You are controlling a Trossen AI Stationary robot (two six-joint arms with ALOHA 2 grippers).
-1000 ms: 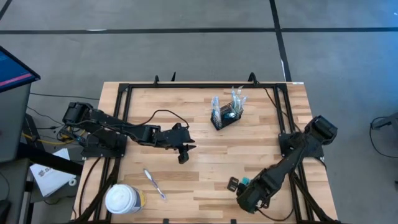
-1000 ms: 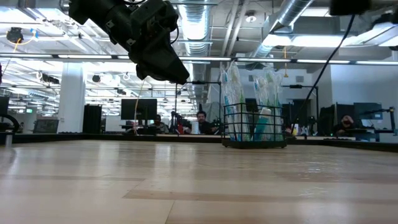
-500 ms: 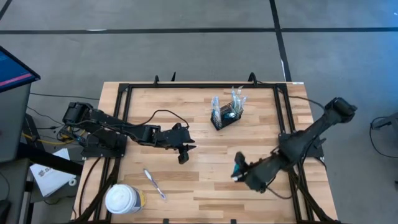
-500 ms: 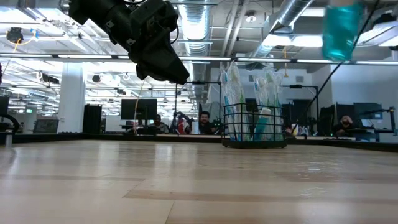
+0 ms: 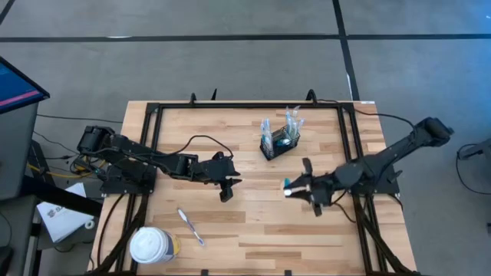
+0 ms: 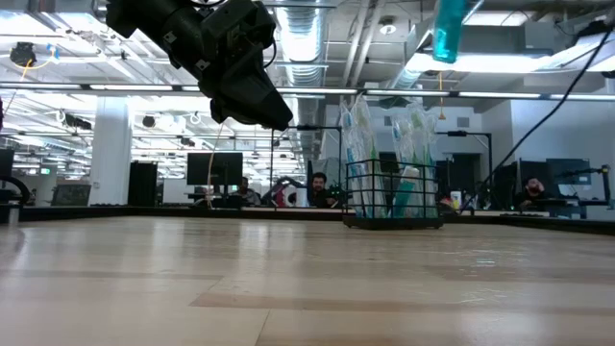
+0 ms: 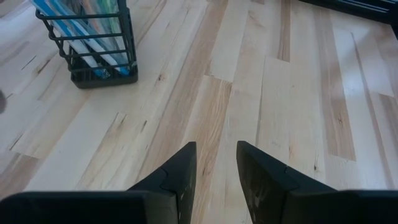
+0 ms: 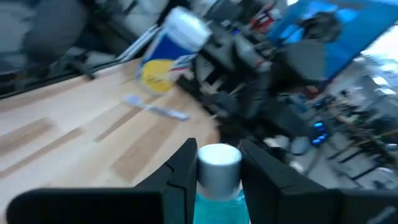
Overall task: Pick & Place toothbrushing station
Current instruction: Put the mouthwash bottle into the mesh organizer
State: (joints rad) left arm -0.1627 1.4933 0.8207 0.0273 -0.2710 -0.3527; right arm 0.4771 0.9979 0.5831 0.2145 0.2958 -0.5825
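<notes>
On the wooden tabletop (image 5: 230, 222), teal tube (image 8: 216, 180) now clamped in right gripper (image 5: 301, 188) jaws, lifted and swung toward caddy (image 5: 278, 144) just beyond them; placement pending. Left gripper (image 7: 214, 171) hovering, jaws parted, empty.

The right gripper (image 8: 217, 171) has its two dark fingers (image 8: 180, 171) closed around a teal tube (image 8: 219, 199) with a white cap (image 8: 219, 163), the cap sticking out between the fingertips. Beyond the tube lies the wooden table (image 8: 68, 143), blurred. A toothbrush (image 8: 155, 110) lies flat on it, well apart from the tube, and just beyond the toothbrush stands a yellowish tub (image 8: 163, 59) with a white lid. The other dark arm (image 8: 249, 87) reaches across beside the tub.
</notes>
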